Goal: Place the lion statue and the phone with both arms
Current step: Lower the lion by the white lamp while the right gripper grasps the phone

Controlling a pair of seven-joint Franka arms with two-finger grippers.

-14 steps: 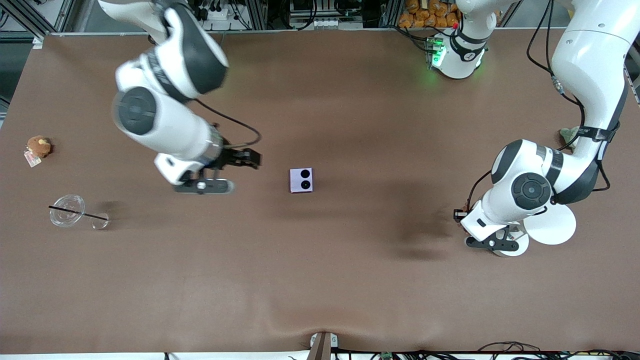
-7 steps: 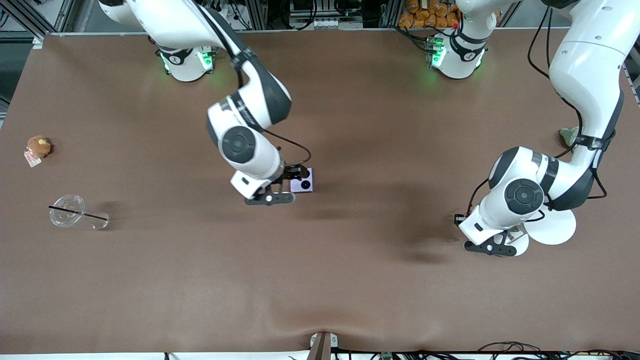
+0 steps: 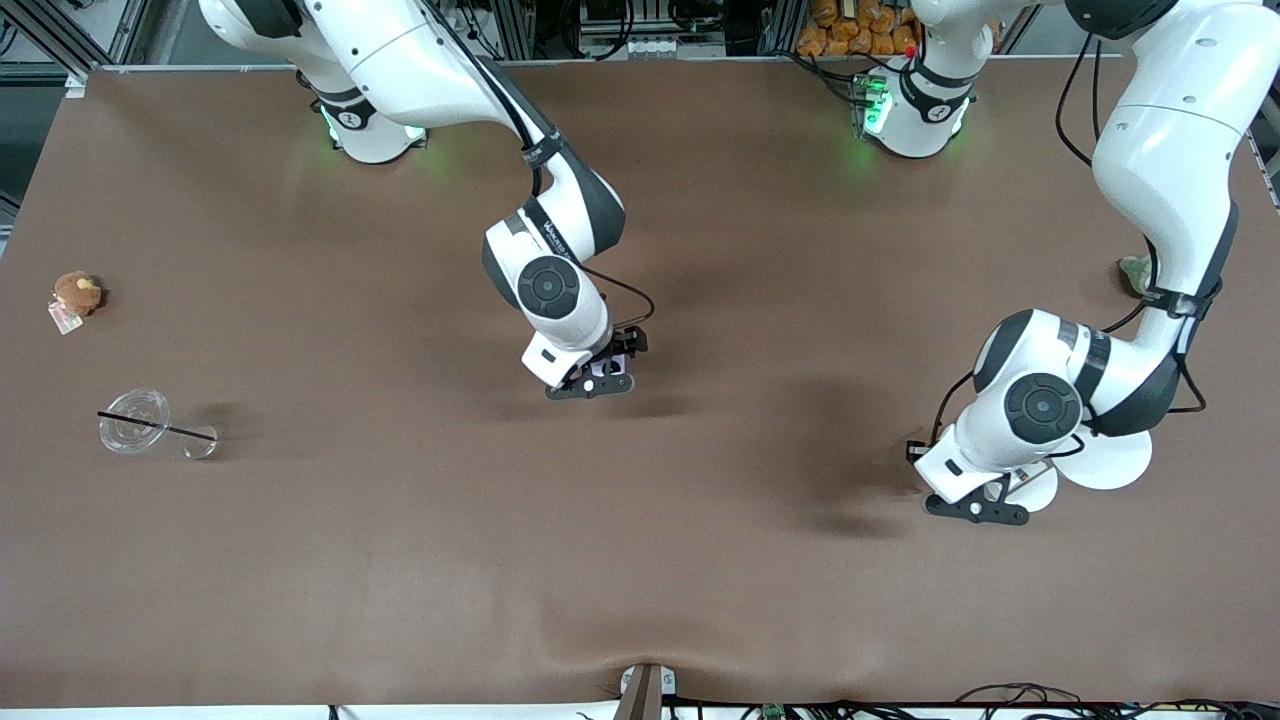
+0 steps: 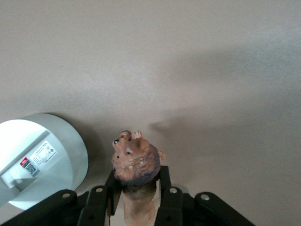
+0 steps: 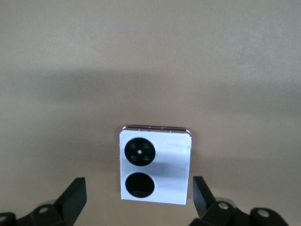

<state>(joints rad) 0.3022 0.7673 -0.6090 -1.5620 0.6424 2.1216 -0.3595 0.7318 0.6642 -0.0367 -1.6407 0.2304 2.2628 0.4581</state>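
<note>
Right gripper (image 5: 136, 200) now straddling one phone (image 5: 155, 164), left gripper (image 4: 136, 197) clamping one lion statue (image 4: 136, 162)

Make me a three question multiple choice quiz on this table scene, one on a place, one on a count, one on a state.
1. The right gripper is over:
A. the small square pale lavender-white flip phone
B. a bowl
C. a book

2. Black camera circles on the phone:
A. one
B. two
C. four

3. The left gripper is:
A. open, empty
B. shut on the tiny brown lion statue
C. shut on a pen

Answers: 1 A, open fingers flank the phone; 2 B, two show; 3 B, fingers clamp the statue's body.
</note>
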